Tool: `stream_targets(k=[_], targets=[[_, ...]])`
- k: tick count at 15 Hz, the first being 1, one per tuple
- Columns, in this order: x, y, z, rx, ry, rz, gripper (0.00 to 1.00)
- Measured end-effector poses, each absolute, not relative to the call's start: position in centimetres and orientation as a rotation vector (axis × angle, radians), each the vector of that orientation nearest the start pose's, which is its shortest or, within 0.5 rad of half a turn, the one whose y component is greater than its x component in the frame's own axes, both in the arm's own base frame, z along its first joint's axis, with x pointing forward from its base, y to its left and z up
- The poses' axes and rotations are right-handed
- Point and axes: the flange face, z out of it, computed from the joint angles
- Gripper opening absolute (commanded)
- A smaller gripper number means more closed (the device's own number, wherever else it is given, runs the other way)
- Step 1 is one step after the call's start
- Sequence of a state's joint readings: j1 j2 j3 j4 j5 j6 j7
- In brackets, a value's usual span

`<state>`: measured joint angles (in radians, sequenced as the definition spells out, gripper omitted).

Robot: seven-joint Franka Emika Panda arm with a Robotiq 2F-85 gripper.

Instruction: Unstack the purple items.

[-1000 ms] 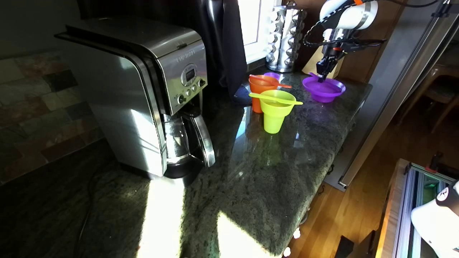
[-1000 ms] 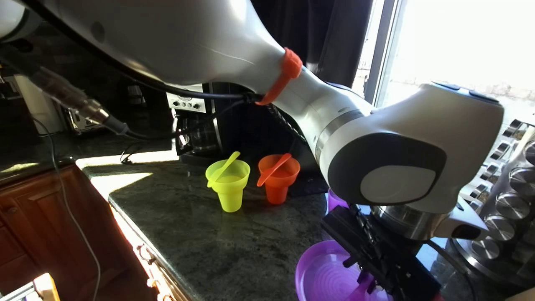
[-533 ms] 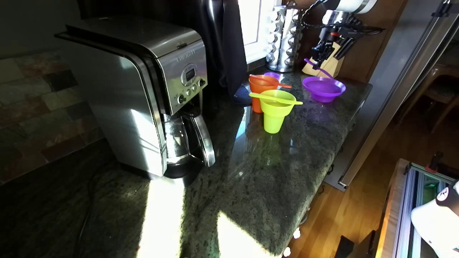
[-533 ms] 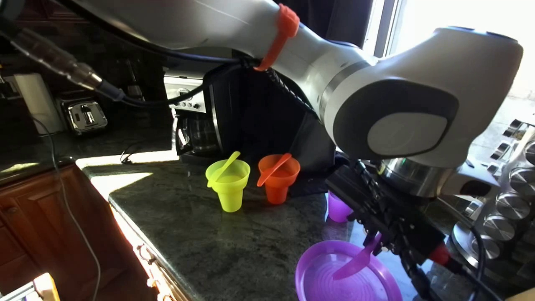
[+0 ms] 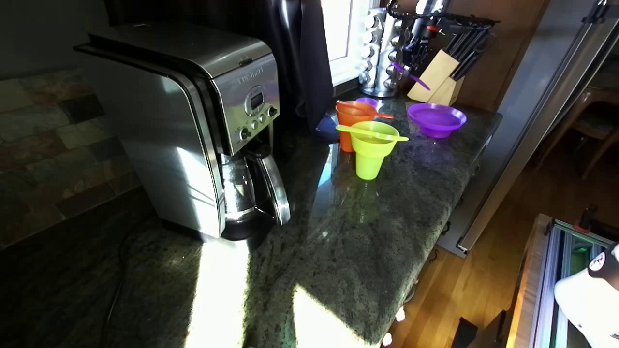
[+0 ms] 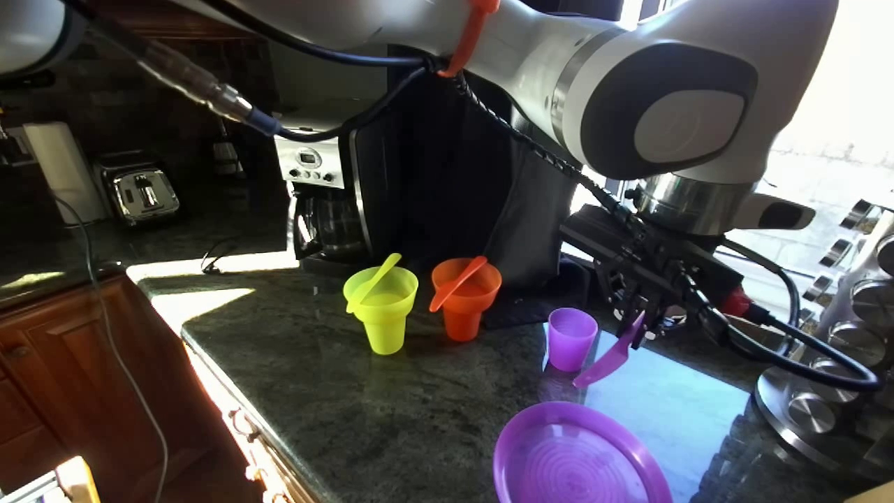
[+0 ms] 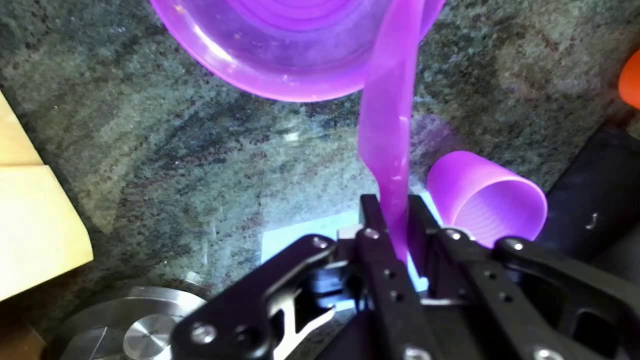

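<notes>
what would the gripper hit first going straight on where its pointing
Likely the counter near the purple cup; the purple utensil held in the gripper slopes down and may touch first. Whether that clears the purple bowl is unclear.

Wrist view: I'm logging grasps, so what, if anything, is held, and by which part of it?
A purple utensil, gripped by the end effector near one end, where it narrows.

In an exterior view, dark stone counter [image 5: 358, 251] recedes past nearby boxy silver coffee maker [image 5: 169, 135] | in an exterior view, reverse angle, white jointed arm [image 6: 656, 112] close | wrist view, close, looks down | both exterior views share coffee maker
</notes>
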<state>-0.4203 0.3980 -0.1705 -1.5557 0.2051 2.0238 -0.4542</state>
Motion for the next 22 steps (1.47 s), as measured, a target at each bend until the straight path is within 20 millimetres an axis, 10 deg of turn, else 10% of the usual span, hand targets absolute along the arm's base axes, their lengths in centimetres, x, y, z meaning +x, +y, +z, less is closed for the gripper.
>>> stream_targets(k=[6, 15, 16, 21, 22], targets=[[58.7, -35.9, 42.8, -3.093, 0.253, -0.223, 0.04], [61.6, -33.0, 42.6, -3.140, -0.465, -0.333, 0.04], [61.8, -32.7, 42.3, -3.131, -0.550, -0.321, 0.16], [62.6, -32.1, 41.1, -3.117, -0.736, -0.296, 0.16], [62.6, -32.1, 41.1, -3.118, -0.739, -0.297, 0.04]])
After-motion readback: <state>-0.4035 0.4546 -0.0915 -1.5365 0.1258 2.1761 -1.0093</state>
